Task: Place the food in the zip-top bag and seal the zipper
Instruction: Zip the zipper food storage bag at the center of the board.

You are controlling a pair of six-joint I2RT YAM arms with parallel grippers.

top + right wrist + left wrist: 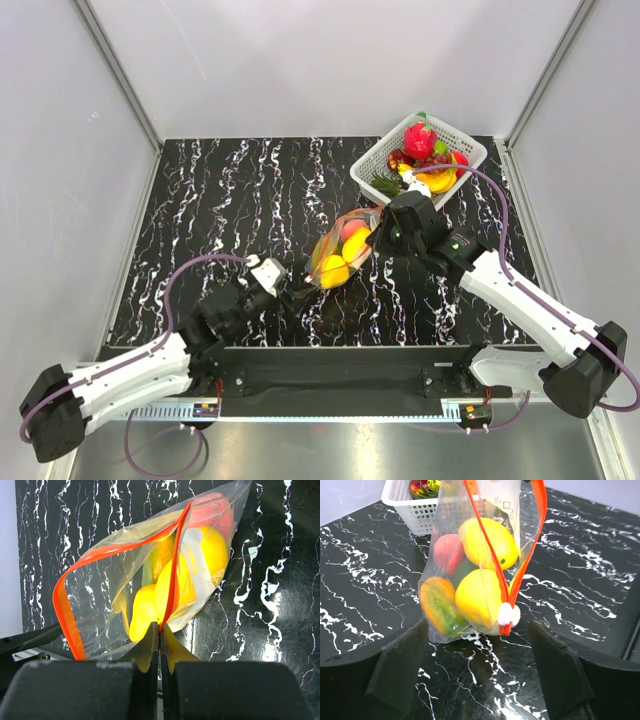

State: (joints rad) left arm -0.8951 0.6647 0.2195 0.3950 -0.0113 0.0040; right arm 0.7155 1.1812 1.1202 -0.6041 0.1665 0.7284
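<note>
R pincer (159,632) clamps zip-top bag (100,595), print (507,504) illegible.

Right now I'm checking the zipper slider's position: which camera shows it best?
Left wrist: the white slider sits close, unobstructed, at the lower end of the zipper. Right wrist shows only the orange strip; top external shows the bag too small.

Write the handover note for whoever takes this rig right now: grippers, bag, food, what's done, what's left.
Right gripper: shut on the zipper, holding the bag by its mouth edge.
Left gripper: open, facing the bag, gripping nothing.
Done: several fruits are inside the bag.
Left: more food lies in the basket. The zipper gapes open, with its white slider at the end nearest the left gripper.
</note>
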